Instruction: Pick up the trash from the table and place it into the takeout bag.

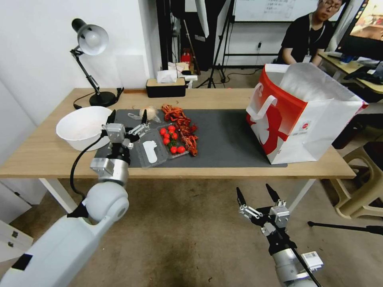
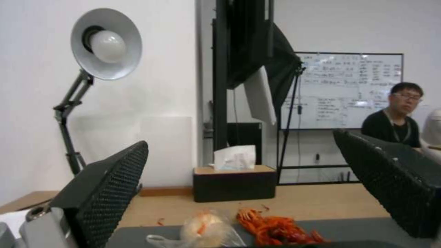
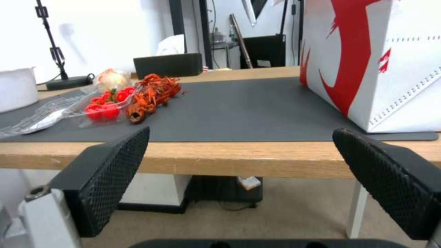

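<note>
Closest to me, my right gripper [image 1: 257, 193] is held out in front of the near edge of the table [image 1: 239, 172], fingers spread wide and holding nothing. My left gripper [image 1: 127, 115] sits over the left end of the dark mat [image 1: 227, 139], also wide open and empty, just beside the white bowl [image 1: 81, 127]. In front of it I see a small clear food bag [image 1: 149, 113] with something pale inside. Next to that lies an open clear tray [image 1: 159, 147] with red tomatoes [image 1: 171, 139], and a pile of red crayfish shells [image 1: 183, 127] alongside. The takeout bag [image 1: 299, 119] stands upright at the right end, well apart from the scraps. A desk lamp [image 1: 91, 44] and tissue box [image 1: 165, 85] sit along the far edge.
</note>
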{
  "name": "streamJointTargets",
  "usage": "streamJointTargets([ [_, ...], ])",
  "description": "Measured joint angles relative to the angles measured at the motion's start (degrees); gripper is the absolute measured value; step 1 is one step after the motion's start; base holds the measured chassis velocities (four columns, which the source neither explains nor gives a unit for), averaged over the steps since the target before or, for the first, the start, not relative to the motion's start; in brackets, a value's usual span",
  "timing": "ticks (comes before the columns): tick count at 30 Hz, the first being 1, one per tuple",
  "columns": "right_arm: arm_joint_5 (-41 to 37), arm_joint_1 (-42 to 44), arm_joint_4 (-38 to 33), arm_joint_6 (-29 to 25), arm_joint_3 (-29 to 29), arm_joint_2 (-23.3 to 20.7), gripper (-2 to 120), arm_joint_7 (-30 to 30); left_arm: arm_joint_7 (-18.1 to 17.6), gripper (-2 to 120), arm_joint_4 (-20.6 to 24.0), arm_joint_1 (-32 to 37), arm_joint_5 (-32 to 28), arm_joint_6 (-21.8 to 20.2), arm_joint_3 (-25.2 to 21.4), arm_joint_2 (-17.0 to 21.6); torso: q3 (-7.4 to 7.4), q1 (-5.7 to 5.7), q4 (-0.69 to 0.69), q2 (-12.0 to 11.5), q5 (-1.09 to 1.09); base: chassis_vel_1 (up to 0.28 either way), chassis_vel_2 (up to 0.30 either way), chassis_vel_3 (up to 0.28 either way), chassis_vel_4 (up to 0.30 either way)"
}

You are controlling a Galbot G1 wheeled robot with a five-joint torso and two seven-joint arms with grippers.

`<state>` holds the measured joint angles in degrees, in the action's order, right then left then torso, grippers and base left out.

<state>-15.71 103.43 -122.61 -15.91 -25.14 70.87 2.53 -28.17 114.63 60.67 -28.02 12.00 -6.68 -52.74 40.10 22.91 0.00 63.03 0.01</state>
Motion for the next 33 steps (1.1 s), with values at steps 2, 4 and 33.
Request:
streamJointTargets([
  [2, 0.0, 0.0, -0.1, 0.0, 0.0, 0.0, 100, 0.0, 0.5, 100, -0.1, 0.2, 0.0, 0.2, 0.0, -0.2, 0.00, 0.00, 0.01, 0.0, 0.00, 0.000, 0.000, 0.000, 0.000],
  [4, -0.1, 0.1, -0.1, 0.0, 0.0, 0.0, 100, 0.0, 1.3, 100, -0.4, 0.2, -0.1, 0.3, -0.1, -0.4, 0.00, 0.01, 0.00, 0.0, 0.00, 0.000, 0.000, 0.000, 0.000],
  [33, -0.2, -0.9, -0.1, 1.4, 1.5, 0.5, 100, 0.5, 49.0, 100, -46.0, -60.9, -15.0, -12.5, 37.2, 8.1, 0.01, 0.03, 0.00, 0.0, 0.02, 0.000, 0.000, 0.000, 0.000],
])
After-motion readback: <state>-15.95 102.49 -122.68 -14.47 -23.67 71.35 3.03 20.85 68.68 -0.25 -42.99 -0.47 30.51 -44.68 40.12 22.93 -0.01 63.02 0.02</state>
